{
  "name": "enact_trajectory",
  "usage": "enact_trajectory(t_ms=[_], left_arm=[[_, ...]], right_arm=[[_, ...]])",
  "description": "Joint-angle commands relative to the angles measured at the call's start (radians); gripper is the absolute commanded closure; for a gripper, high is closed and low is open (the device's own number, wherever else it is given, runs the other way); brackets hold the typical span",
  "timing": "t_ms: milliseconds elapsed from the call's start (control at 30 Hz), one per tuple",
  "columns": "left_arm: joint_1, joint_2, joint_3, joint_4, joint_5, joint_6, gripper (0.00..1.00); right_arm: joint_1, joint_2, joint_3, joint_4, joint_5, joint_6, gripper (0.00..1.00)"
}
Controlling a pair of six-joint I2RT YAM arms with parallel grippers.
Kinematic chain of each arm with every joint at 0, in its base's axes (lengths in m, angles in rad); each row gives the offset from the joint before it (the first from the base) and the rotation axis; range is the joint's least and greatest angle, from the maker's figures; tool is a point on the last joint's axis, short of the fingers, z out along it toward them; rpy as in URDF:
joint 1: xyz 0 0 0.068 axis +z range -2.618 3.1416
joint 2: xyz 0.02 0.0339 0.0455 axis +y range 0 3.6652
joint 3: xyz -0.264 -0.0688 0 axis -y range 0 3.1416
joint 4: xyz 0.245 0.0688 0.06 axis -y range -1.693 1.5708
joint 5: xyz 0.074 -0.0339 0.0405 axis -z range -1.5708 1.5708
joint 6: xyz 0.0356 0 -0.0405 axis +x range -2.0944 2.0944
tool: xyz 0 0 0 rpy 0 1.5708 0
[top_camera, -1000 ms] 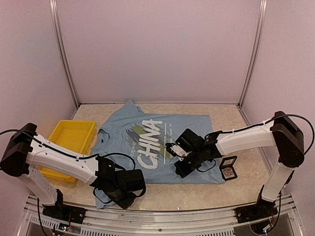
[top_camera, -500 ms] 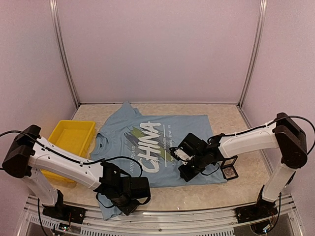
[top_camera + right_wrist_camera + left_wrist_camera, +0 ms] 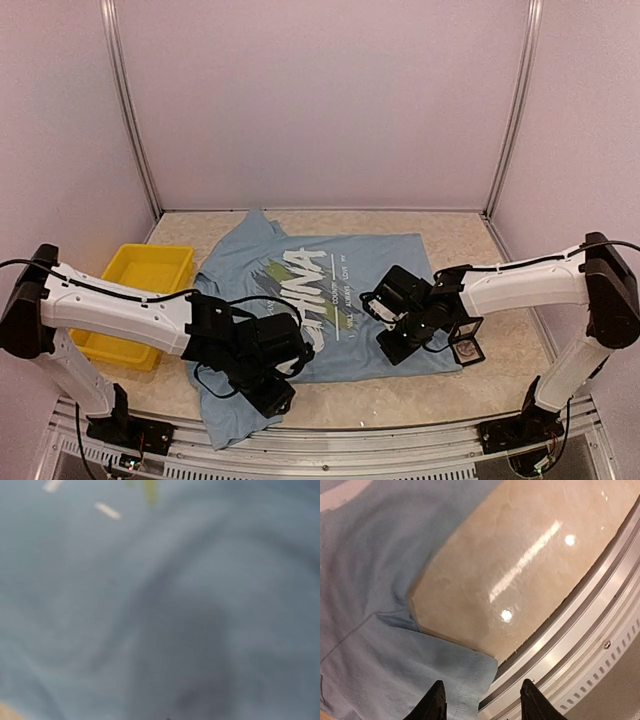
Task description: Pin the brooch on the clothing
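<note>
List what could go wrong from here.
1. The left claw hangs open over the sleeve, which lies at the edge of the table by the rail; a pull could drag the shirt off.
2. The right claw sits low on the shirt beside the black box; a sweep might knock it.

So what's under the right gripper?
The blue T-shirt: the right gripper sits over a near corner of it, and the wrist camera shows only blurred blue cloth. Its fingertips, and anything between them, cannot be seen.
</note>
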Motion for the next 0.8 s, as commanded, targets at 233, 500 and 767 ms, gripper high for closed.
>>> enact_trajectory(t_ms=[233, 500, 767], left_arm=[[0.522, -0.340, -0.316, 0.310, -0.176, -0.156, 0.62], [0.564, -0.349, -0.516, 0.368, -0.338, -0.384, 0.57], [0.552, -0.352, -0.540, 0.255, -0.375, -0.425, 0.57]], right_arm=[[-0.092, -0.023, -0.057, -0.046, 0.078, 0.080, 1.00], [-0.132, -0.046, -0.114, -0.072, 0.073, 0.099, 1.00], [-0.171, -0.058, -0.142, -0.109, 0.045, 0.093, 1.00]])
